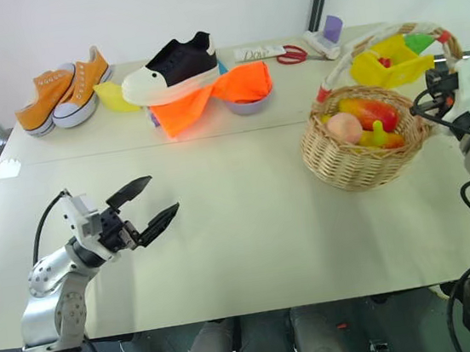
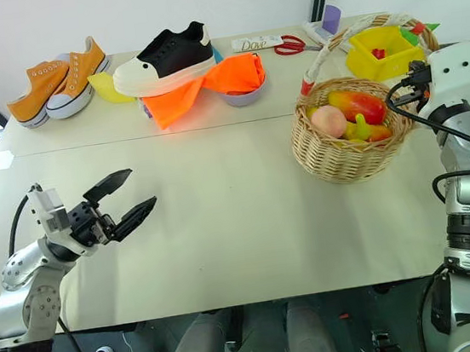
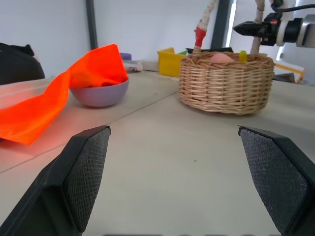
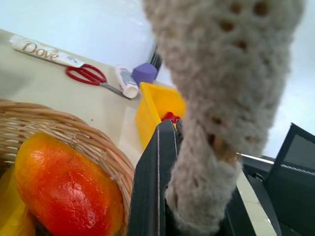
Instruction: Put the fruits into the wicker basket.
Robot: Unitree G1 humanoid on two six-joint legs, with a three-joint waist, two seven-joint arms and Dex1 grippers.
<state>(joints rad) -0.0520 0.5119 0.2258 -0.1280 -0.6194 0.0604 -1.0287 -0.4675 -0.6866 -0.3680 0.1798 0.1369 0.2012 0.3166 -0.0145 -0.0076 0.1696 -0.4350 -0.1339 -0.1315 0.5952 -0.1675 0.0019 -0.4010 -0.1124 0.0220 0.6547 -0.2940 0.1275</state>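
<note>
Woven wicker basket (image 2: 347,145) sits near the table's (image 2: 224,229) right edge with the mango (image 2: 357,106), peach (image 2: 328,121) and bananas (image 2: 358,131) inside. The right gripper (image 4: 170,196) is shut and empty beside the basket's handle (image 4: 221,98). The left gripper (image 1: 149,210) hangs near the front left corner, fingers apart, holding nothing.

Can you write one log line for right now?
right gripper: shut, empty, beside handle | left gripper: open, empty | fruits: in wicker basket

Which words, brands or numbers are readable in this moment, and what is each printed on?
"Dove": brown script on the white tube lying at the back of the table, beside the red scissors.
The small white and purple bottle next to the scissors shows no lettering that can be read.
The orange sneakers and the black and white shoe show no readable marks.
</note>
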